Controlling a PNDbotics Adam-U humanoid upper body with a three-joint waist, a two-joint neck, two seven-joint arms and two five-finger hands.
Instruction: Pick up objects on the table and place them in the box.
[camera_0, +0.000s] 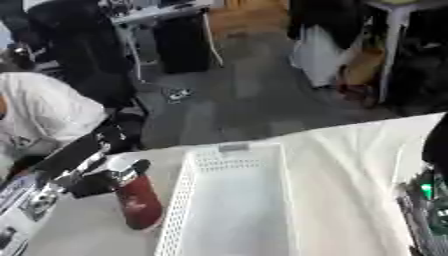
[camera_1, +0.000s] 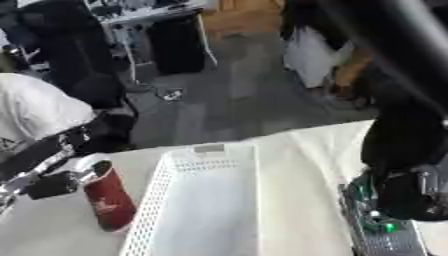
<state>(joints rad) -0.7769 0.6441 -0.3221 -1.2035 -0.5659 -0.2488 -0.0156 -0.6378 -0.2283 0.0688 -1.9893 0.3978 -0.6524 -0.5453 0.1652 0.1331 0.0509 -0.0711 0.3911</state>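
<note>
The left hand (camera_0: 98, 179) has its fingers spread at the top of the dark red bottle (camera_0: 140, 202); the bottle stands nearly upright on the table, just beside the white box (camera_0: 229, 210), which lies at its three o'clock (the right hand's fingers cannot be made out).

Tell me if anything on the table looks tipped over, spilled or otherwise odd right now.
Nothing spilled. The dark red bottle stands nearly upright, just left of the white basket, with the left hand at its top. The basket looks empty.
</note>
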